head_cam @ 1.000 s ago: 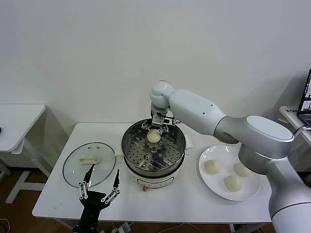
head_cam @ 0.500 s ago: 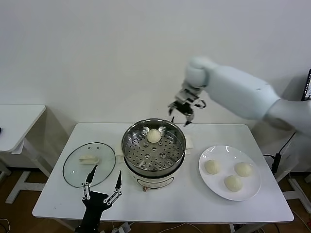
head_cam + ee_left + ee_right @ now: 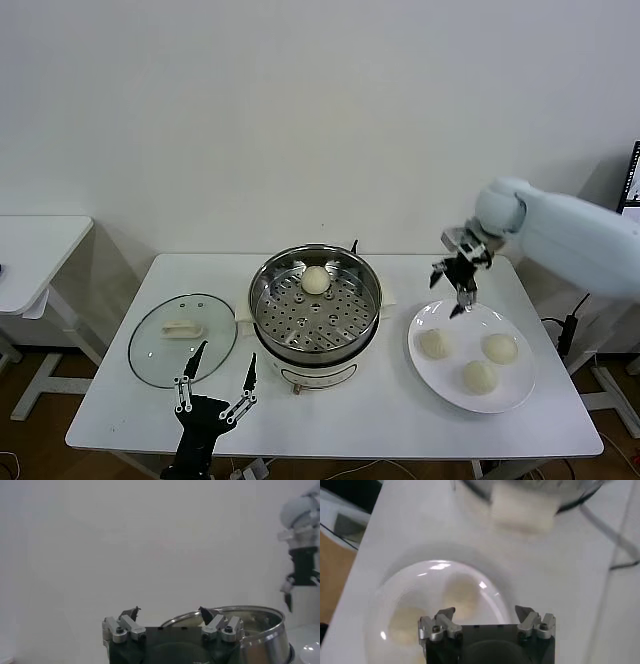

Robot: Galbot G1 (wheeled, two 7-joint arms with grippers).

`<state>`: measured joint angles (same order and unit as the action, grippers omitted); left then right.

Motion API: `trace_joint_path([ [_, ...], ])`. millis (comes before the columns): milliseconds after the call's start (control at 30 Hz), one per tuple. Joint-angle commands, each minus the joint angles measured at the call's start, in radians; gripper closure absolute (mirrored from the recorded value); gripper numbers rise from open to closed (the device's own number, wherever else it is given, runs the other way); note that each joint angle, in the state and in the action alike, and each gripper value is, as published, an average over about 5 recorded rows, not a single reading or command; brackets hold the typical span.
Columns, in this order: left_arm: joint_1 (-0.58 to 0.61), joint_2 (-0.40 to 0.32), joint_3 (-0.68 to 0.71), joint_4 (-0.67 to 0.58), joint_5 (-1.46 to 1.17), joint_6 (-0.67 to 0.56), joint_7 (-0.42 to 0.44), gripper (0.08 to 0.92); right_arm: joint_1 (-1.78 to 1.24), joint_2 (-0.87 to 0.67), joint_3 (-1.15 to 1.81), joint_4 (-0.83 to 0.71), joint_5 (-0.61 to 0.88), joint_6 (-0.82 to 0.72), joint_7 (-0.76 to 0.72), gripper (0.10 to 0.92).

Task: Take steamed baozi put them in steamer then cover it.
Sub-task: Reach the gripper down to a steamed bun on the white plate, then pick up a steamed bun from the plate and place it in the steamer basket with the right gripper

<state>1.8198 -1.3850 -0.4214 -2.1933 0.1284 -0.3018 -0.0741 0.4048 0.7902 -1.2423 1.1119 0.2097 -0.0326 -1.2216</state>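
A white table (image 3: 330, 410) is standing against a plain white wall (image 3: 250, 110), with a second white table (image 3: 35, 240) sitting off its left end. The steamer (image 3: 316, 312) is sitting mid-table, one baozi (image 3: 316, 280) lying on its tray toward the back. The cover (image 3: 183, 338) is lying flat to its left, near the table edge. Three baozi (image 3: 435, 343) are resting on a white plate (image 3: 520, 395) to the right. The right gripper (image 3: 456, 287) is hanging empty, jaws wide, above the plate's far rim. The left gripper (image 3: 213, 378) is waiting at the front edge, jaws spread wide, holding nothing.
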Motion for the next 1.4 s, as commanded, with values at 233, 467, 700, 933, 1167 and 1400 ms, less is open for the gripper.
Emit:
trace_joint_path([
  [233, -0.005, 0.002, -0.011, 0.004, -0.004, -0.006, 0.003, 0.177, -0.207, -0.023, 0.042, -0.053, 0.015, -0.061, 0.133, 0.203],
  [467, -0.012, 0.007, -0.022, 0.009, -0.012, -0.005, 0.002, 0.177, -0.218, 0.025, 0.048, -0.079, 0.011, -0.055, 0.156, 0.203],
  [700, -0.013, 0.007, -0.019, 0.015, -0.012, -0.009, 0.002, 0.177, -0.219, 0.051, 0.045, -0.1, 0.002, -0.046, 0.165, 0.203],
  [933, -0.011, 0.003, -0.019, 0.013, -0.012, -0.012, 0.002, 0.177, -0.223, 0.054, 0.046, -0.1, -0.007, -0.044, 0.166, 0.26],
  [1167, -0.015, 0.003, -0.016, 0.012, -0.012, -0.015, 0.002, 0.177, -0.188, 0.035, 0.037, -0.076, -0.015, -0.035, 0.165, 0.343],
  [1400, -0.025, 0.012, -0.011, 0.011, -0.011, -0.013, 0.001, 0.177, 0.02, -0.016, -0.032, 0.016, -0.012, -0.029, 0.073, 0.352],
])
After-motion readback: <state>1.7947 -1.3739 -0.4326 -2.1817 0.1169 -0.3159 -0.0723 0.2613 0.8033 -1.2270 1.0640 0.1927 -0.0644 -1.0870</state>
